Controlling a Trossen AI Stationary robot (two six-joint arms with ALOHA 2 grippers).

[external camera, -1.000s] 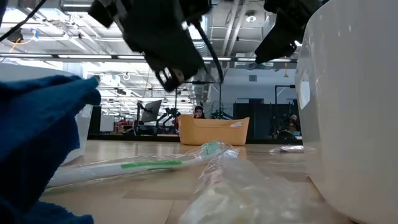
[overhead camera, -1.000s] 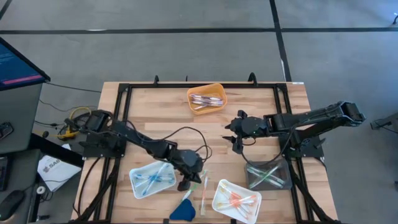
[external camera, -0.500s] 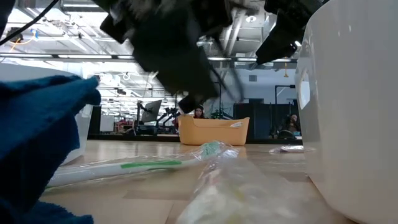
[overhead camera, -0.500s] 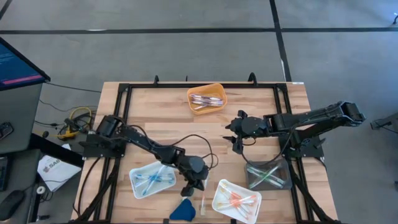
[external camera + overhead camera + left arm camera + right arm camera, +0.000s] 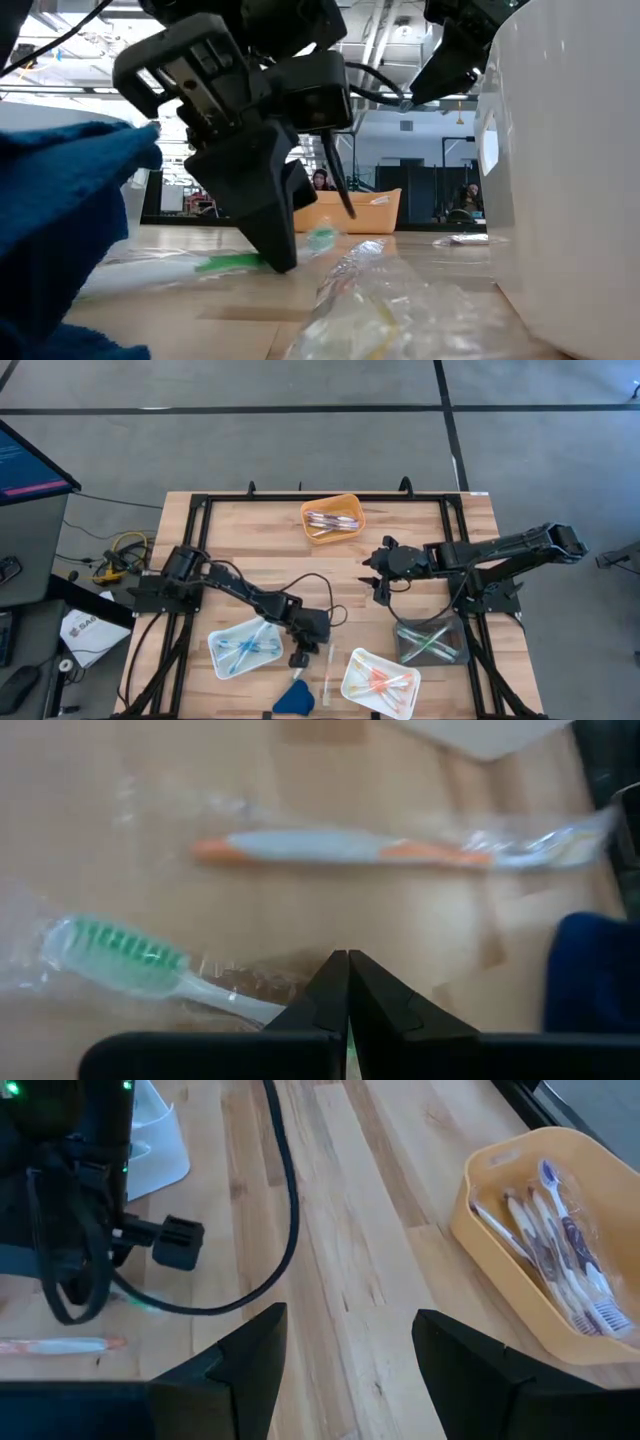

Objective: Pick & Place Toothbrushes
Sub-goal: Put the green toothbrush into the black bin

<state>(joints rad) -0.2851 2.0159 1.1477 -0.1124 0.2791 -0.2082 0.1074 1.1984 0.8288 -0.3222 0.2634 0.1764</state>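
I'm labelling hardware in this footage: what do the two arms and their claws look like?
Both arms are matte black with chunky jointed links. A thin black cable loops loosely along the left arm. The left claw ends in flat, tapering dark fingers; the right claw has broad, angular black fingers. No markings are legible.

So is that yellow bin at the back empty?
No, the yellow bin holds several wrapped toothbrushes, plain in the right wrist view.
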